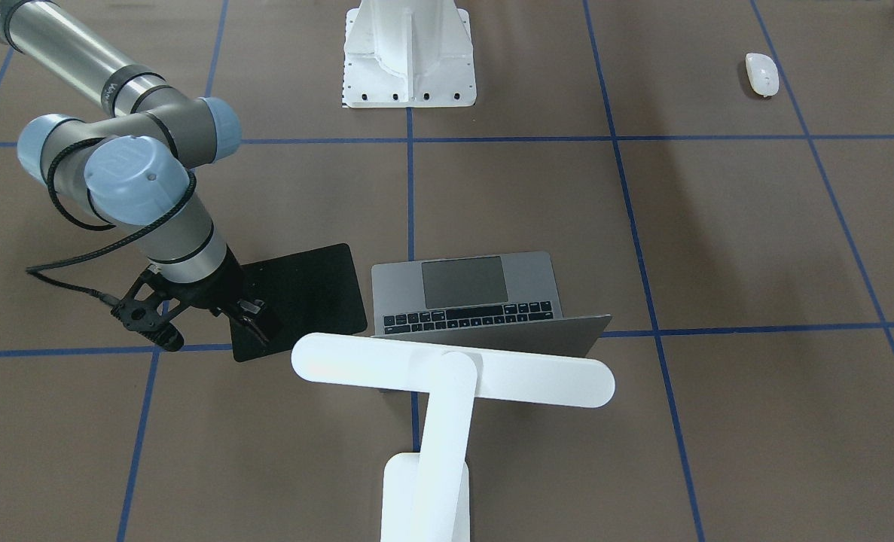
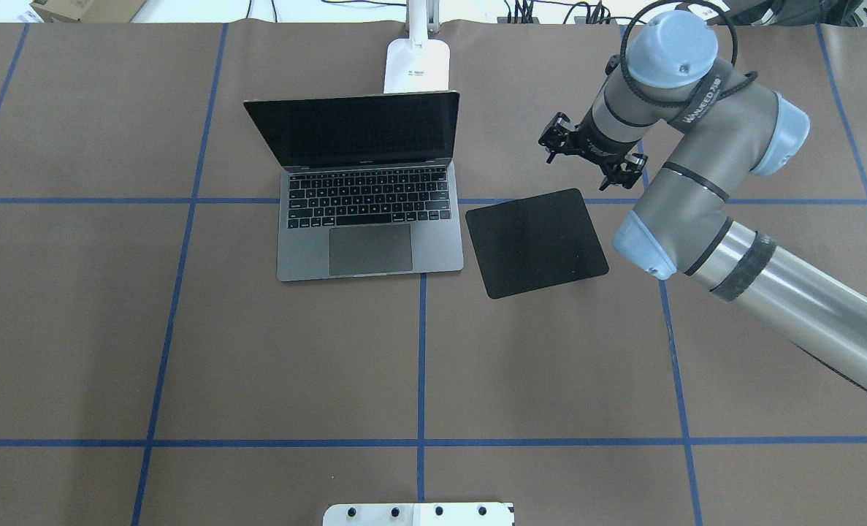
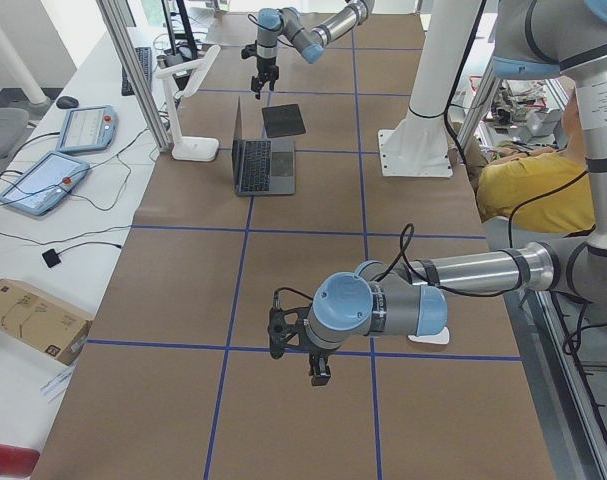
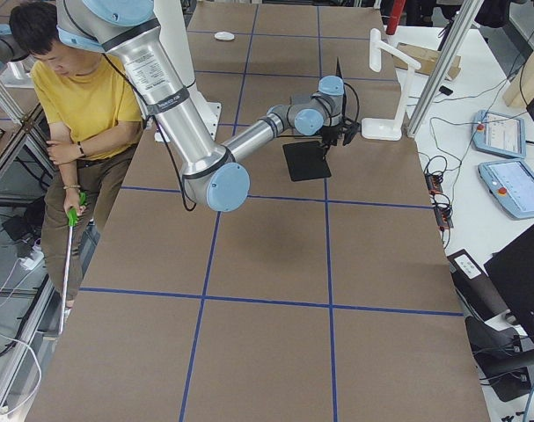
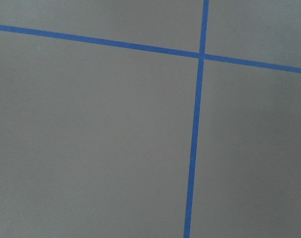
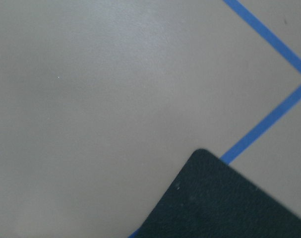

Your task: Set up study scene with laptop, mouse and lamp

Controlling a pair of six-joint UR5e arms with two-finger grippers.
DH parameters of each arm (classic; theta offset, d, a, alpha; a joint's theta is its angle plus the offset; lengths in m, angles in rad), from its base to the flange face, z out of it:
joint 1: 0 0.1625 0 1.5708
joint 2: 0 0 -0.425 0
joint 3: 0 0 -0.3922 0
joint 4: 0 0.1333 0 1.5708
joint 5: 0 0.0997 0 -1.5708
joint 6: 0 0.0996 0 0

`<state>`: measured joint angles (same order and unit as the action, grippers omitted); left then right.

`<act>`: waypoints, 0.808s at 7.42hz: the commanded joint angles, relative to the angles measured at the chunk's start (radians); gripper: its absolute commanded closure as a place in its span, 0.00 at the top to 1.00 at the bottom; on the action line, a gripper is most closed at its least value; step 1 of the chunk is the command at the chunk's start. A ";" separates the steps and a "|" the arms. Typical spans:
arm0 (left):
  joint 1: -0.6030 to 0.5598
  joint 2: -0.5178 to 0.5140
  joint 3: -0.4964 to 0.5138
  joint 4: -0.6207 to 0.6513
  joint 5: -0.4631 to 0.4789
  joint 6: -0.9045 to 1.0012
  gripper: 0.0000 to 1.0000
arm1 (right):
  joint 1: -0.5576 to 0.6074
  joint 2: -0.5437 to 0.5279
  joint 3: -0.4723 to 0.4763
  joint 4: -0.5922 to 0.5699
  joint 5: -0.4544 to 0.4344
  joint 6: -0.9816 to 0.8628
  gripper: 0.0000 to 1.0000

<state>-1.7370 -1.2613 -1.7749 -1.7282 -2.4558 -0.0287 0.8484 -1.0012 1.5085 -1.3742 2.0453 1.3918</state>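
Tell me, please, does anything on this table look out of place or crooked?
Yes. The mouse lies far from the laptop, away on the robot's left side, while the black pad beside the laptop is bare and sits slightly askew to it.

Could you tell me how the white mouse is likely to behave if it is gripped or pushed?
The mouse looks small, so it is probably light and would slide easily if nudged. Its glossy, rounded shell may slip from a two-finger pinch. It lies flat, so rolling seems unlikely.
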 commanded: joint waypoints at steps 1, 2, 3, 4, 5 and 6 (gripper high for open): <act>0.002 -0.001 -0.008 -0.042 0.000 0.006 1.00 | 0.104 -0.088 0.038 -0.003 0.074 -0.358 1.00; 0.004 -0.007 -0.008 -0.053 0.000 0.007 1.00 | 0.168 -0.130 0.038 -0.014 0.149 -0.482 1.00; 0.023 -0.042 -0.011 -0.042 -0.024 -0.002 1.00 | 0.229 -0.183 0.047 -0.014 0.176 -0.623 1.00; 0.039 -0.036 -0.011 -0.050 -0.084 0.009 1.00 | 0.279 -0.232 0.044 -0.014 0.179 -0.745 1.00; 0.050 -0.039 -0.012 -0.053 -0.087 0.009 1.00 | 0.322 -0.278 0.042 -0.019 0.180 -0.880 1.00; 0.059 -0.035 -0.024 -0.086 -0.089 0.009 1.00 | 0.365 -0.322 0.047 -0.016 0.197 -0.955 1.00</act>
<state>-1.6919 -1.2977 -1.7893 -1.7870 -2.5340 -0.0209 1.1545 -1.2634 1.5523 -1.3902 2.2261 0.5667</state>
